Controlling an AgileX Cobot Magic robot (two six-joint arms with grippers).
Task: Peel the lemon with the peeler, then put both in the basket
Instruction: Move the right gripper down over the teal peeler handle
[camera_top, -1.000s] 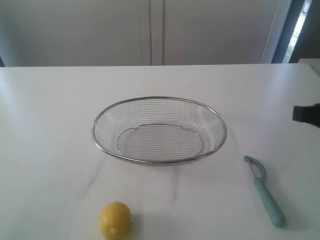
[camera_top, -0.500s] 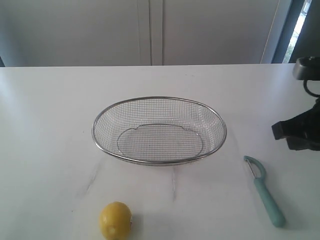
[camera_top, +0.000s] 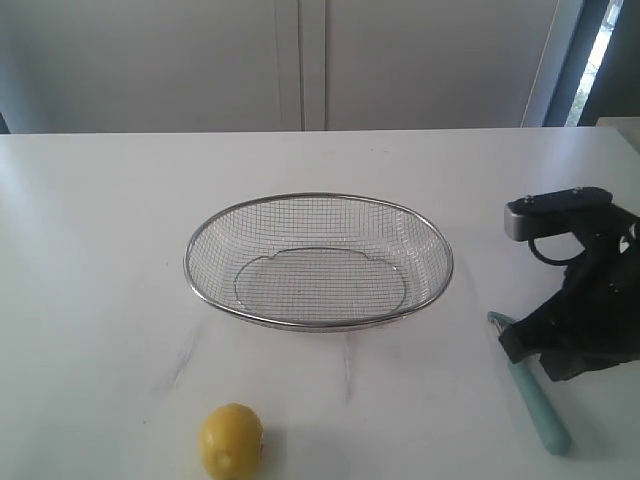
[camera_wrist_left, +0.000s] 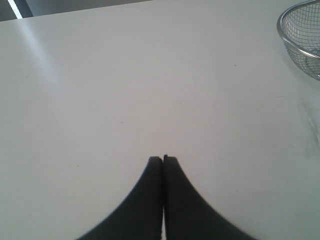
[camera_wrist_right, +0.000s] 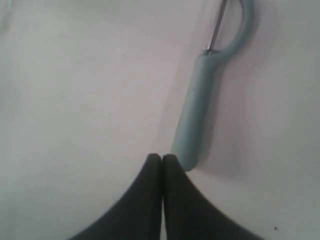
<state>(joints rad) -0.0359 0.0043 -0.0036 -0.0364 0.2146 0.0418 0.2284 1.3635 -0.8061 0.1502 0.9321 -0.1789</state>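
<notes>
Right gripper (camera_wrist_right: 162, 157) has descended over the peeler (camera_wrist_right: 197, 115), jaws together, tips just beside its handle end. It (pale teal handle, curved head, metal blade) lies flat, right of the basket (camera_top: 318, 325). Left gripper (camera_wrist_left: 163, 159): jaws together.

Matte black tapered right tool (camera_wrist_right: 162, 157), matching left tool (camera_wrist_left: 163, 159), grey screwed bracket (camera_top: 557, 212), black cable (camera_top: 543, 252)

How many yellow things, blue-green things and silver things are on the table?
Yellow: 1, the lemon
Blue-green: 1, the peeler
Silver: 1, the basket
Total: 3
</notes>
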